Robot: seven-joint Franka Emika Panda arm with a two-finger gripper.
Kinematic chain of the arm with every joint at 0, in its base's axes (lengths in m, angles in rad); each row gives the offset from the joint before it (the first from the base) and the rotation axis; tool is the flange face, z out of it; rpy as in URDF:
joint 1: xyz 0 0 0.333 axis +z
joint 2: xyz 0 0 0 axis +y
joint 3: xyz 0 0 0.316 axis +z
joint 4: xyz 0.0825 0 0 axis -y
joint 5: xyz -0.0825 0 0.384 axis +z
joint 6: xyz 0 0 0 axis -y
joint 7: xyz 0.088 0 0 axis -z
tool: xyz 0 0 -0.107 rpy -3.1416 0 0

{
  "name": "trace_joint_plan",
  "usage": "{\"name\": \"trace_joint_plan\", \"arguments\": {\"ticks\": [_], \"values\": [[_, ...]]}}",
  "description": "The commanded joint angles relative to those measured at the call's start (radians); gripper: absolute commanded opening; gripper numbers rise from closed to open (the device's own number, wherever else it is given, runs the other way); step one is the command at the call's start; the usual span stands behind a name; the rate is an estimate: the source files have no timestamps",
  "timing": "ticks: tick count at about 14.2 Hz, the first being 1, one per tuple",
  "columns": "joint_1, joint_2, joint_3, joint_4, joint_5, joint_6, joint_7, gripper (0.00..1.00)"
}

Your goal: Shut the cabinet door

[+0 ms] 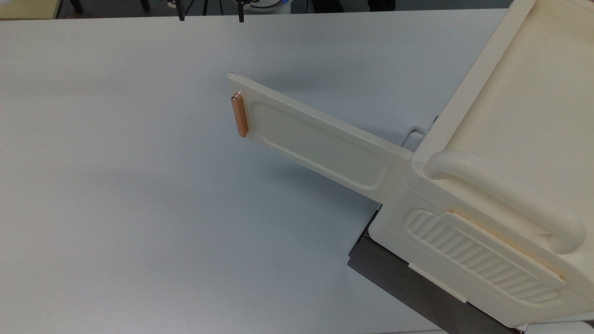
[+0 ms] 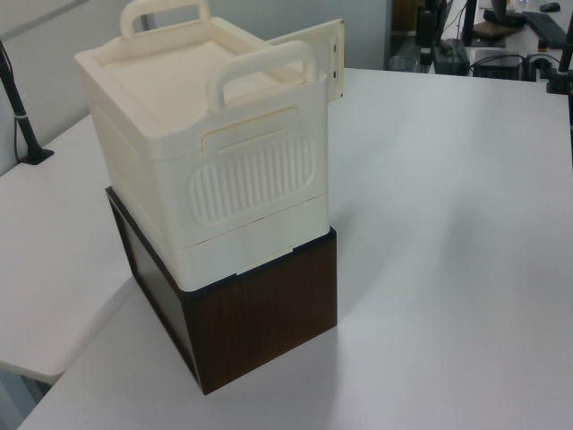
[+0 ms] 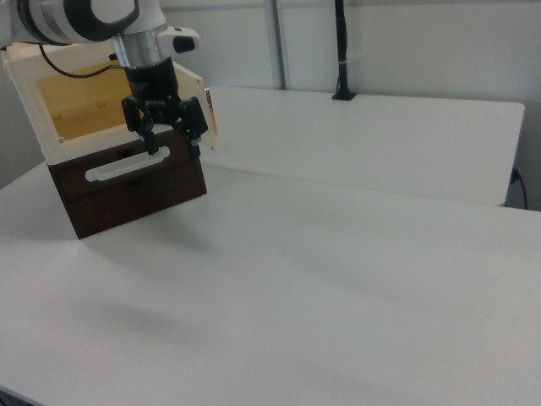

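The cream cabinet [image 1: 510, 116] stands on a dark brown box at the top view's right. Its cabinet door [image 1: 320, 144] is swung wide open and reaches out over the table towards the top view's left. The copper-orange handle [image 1: 239, 114] is at the door's free end. In the left view the cabinet [image 2: 242, 179] shows its ribbed side, and the door [image 2: 318, 49] sticks out behind it. In the right view the cabinet [image 3: 25, 93] shows a yellowish open inside, with the door [image 3: 203, 97] nearly edge-on. My gripper [image 3: 173, 139] hangs open in front of the opening, just left of the door's edge, holding nothing.
The dark brown box [image 2: 260, 322] under the cabinet has a white slot handle [image 3: 127, 167] on its front. The white table [image 1: 116, 185] spreads wide around it. A black pole [image 3: 341, 51] stands at the far edge in the right view, and a black clamp arm [image 2: 22, 116] at the left view's left.
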Motion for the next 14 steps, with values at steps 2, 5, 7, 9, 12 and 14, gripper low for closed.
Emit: {"name": "trace_joint_plan", "arguments": {"ticks": [2, 5, 7, 9, 12, 14], "values": [[0.009, -0.020, -0.006, -0.027, -0.011, -0.012, 0.005, 1.00], [0.009, -0.020, -0.006, -0.027, -0.008, -0.013, 0.003, 1.00], [0.009, -0.020, -0.006, -0.027, -0.006, -0.010, 0.003, 1.00], [0.009, -0.020, -0.006, -0.026, -0.006, -0.006, 0.003, 0.76], [0.010, -0.017, -0.006, -0.024, 0.001, 0.000, 0.003, 0.07], [0.012, 0.000, -0.006, -0.006, 0.003, 0.005, 0.003, 0.00]]}}
